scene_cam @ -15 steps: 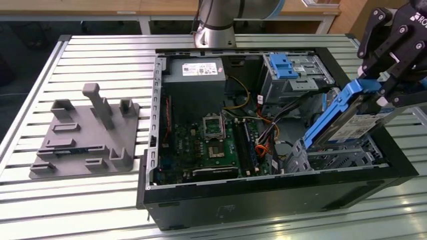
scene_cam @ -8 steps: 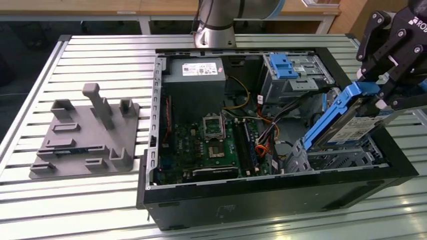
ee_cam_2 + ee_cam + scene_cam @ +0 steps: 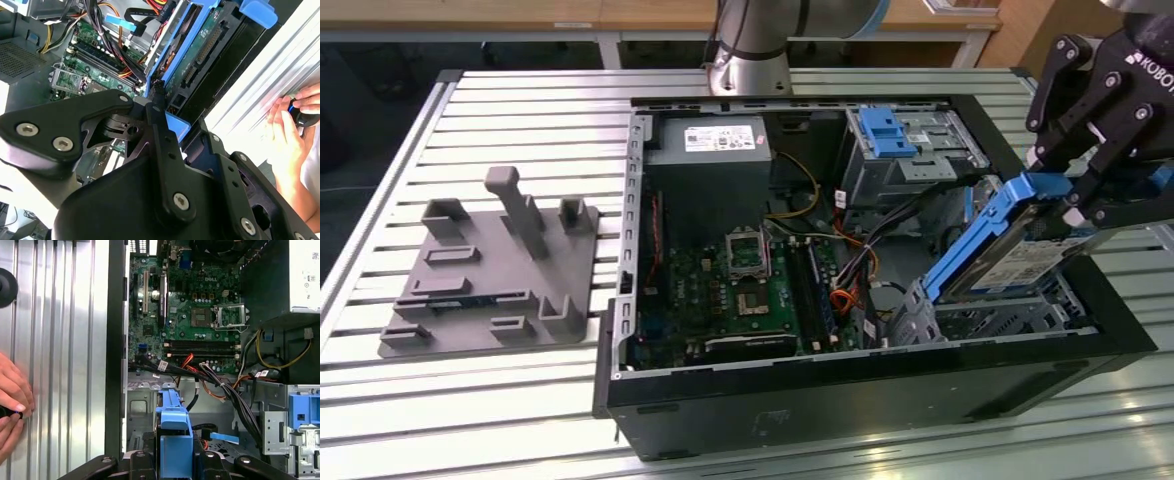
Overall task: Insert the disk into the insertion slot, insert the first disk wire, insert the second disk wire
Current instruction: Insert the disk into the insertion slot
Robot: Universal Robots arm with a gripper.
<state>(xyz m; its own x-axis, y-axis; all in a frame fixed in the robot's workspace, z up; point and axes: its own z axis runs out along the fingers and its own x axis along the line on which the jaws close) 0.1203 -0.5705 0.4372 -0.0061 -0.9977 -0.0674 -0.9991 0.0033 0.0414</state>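
"Where was the disk (image 3: 1014, 262) when you looked over?"

"Up in the end effector (image 3: 1075, 200). Its black fingers were clamped on the upper end of the blue carrier (image 3: 983, 228), with nothing else in them. It hung over the corner of the open computer case (image 3: 854, 385) at the exterior view's right."

"And the insertion slot (image 3: 1014, 322)?"

"Right beneath it, that low cage of perforated silver metal. The disk's long axis ran steeply down from the end effector, leaning toward the exterior view's left. So the free lower end pointed at the cage's mouth, and the gripped end stood high above the case wall. I'd judge it wasn't seated yet, since most of its length stood clear of the cage. Whether the lower edge touched the metal, I couldn't tell."

"How did it look?"

"Flat, rectangular and silver, with a white printed label on its face and bright blue plastic framing the edges. In the first wrist view the carrier's end sat squarely between the fingers, with the motherboard (image 3: 200, 320) and a tangle of cables (image 3: 220, 385) beyond it."

"Anyone nearby?"

"A person's two hands held a small black object at the slatted counter (image 3: 60, 340), just outside the case wall."
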